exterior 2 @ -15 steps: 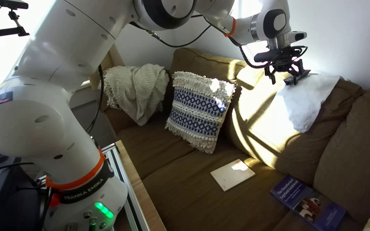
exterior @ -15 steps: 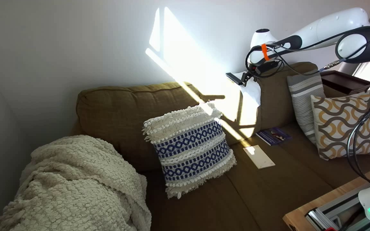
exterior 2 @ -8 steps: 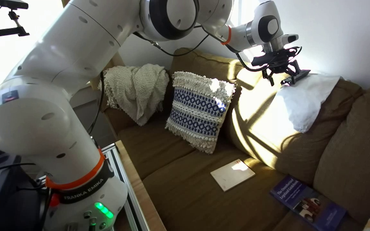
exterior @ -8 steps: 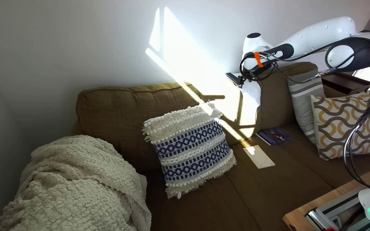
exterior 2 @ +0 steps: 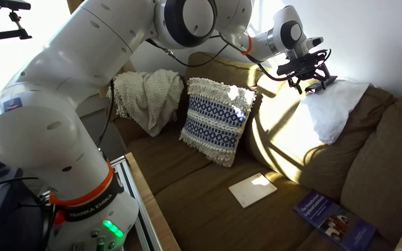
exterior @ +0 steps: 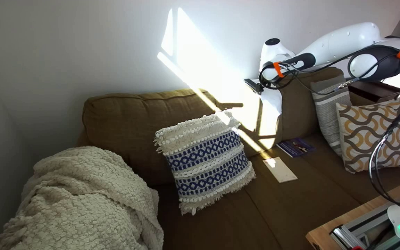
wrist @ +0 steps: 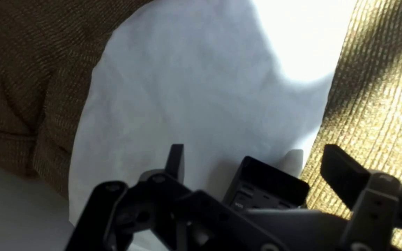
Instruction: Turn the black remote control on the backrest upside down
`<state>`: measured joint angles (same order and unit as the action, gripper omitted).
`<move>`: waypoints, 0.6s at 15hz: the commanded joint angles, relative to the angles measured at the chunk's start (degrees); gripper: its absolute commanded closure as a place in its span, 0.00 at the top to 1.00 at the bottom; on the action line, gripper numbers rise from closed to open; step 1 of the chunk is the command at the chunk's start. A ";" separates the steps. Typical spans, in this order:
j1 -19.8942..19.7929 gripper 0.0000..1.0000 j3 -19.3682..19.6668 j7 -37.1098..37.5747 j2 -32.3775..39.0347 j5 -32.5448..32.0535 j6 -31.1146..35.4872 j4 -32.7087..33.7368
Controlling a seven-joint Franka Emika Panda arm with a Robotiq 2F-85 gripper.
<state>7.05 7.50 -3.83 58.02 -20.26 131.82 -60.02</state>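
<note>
The black remote control (exterior 2: pixel 322 84) lies on a white cloth (exterior 2: pixel 335 108) on top of the brown sofa's backrest (exterior 2: pixel 347 157). It also shows in an exterior view (exterior: pixel 252 84), partly behind the gripper. In the wrist view the remote (wrist: pixel 274 181) lies aslant, button face up with a "VOL" key visible; its lower part is hidden by the gripper. My gripper (exterior 2: pixel 311 90) is open, pointing down just over the remote. In the wrist view the gripper's fingers (wrist: pixel 254 152) stand wide apart on either side of the remote's end, with gaps to both sides.
A wall (exterior 2: pixel 379 45) stands close behind the backrest. A blue-white cushion (exterior: pixel 208 163), a pale board (exterior: pixel 280 169) and a purple book (exterior: pixel 295 147) are on the sofa. Patterned cushions (exterior: pixel 372 135) and a fleecy blanket (exterior: pixel 85 194) are at the ends. Strong sunlight glares around the cloth.
My gripper has shifted slightly over the remote, with a small change in tilt. It stays open. The remote shows no clear movement.
</note>
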 commanded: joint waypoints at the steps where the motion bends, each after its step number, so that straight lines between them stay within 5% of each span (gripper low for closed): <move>1: 0.31 1.00 1.01 -1.63 2.05 -2.06 1.67 1.66; 9: 2.14 1.00 1.92 -1.09 2.31 -4.18 2.78 1.49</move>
<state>8.58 8.26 -5.60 58.86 -23.21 133.88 -59.99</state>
